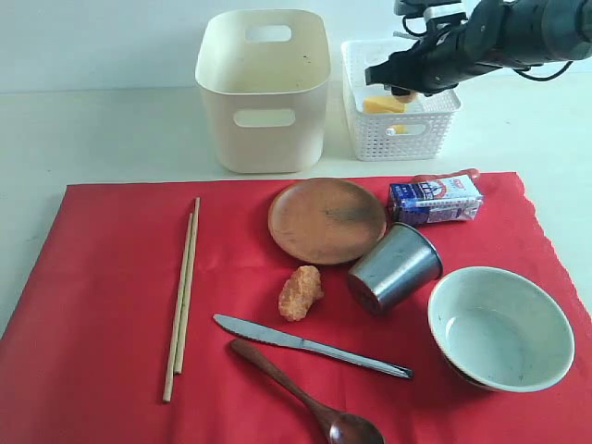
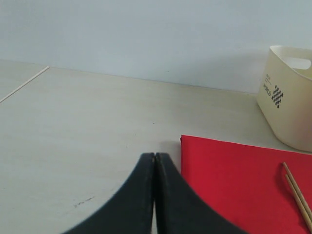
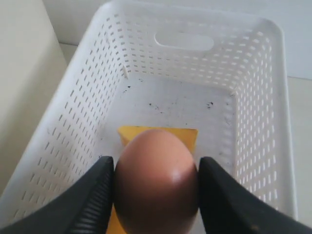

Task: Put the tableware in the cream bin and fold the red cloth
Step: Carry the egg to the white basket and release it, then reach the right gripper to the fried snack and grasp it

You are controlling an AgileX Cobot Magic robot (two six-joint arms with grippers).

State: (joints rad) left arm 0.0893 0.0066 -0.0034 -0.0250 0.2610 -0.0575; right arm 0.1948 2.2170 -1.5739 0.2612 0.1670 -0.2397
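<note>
On the red cloth (image 1: 92, 305): chopsticks (image 1: 182, 296) left, plate (image 1: 326, 220) mid, carton (image 1: 435, 200) right of it, cup (image 1: 393, 268) lying on its side, nugget (image 1: 301, 292) beside it, bowl (image 1: 499, 328) near right, knife (image 1: 310, 345) and spoon (image 1: 305, 393) nearest. Past the far edge: cream bin (image 1: 264, 92), basket (image 1: 407, 139) to its right with cheese (image 1: 382, 104) inside, right gripper (image 1: 403, 85) over that, egg (image 1: 404, 95) at the tip.

Bright red cloth (image 1: 92, 305), cream bin (image 1: 264, 153), white lattice basket (image 1: 407, 139), brown plate (image 1: 324, 220), pale green bowl (image 1: 462, 314), brown egg (image 3: 156, 180)
</note>
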